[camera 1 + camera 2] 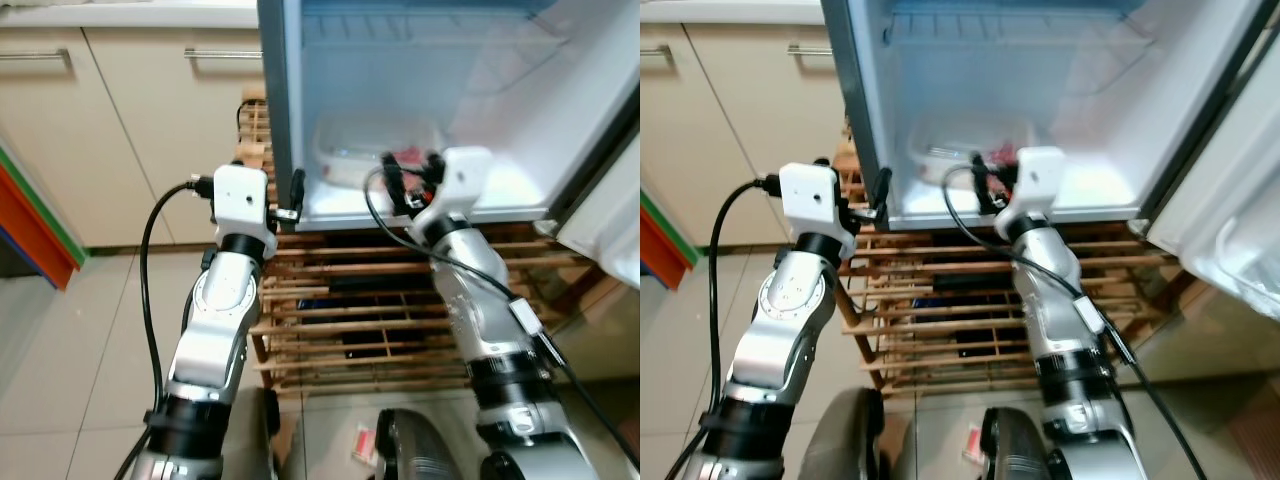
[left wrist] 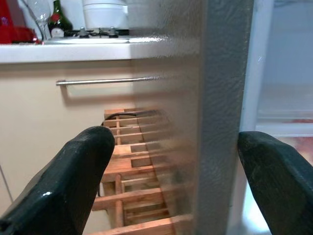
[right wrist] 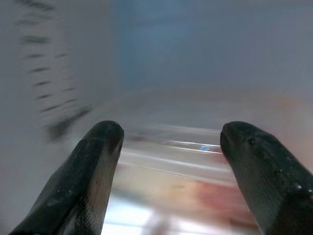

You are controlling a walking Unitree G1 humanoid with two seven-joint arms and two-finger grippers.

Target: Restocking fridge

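- Fridge [image 1: 290, 110]: grey outer side wall, pale blue-white interior.
- Clear container [image 1: 375, 150] inside fridge: colourless, red contents at its 3 o'clock.
- Wooden rack [image 1: 330, 290] under fridge: warm orange-brown slats.
- Cabinets [image 1: 130, 120]: cream fronts, silver bar handles.
- Floor [image 1: 60, 360]: light grey tiles.
- Left gripper [image 2: 178, 181], right gripper [image 3: 168, 161]: black fingers, white wrist housings, silver arms.
- Bottle [image 2: 58, 17] on counter: dark green.

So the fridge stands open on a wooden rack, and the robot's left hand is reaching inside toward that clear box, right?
Not quite: the right hand reaches toward the clear box, as the left eye view shows. The left hand straddles the wall of the fridge, which does stand open on a wooden rack.
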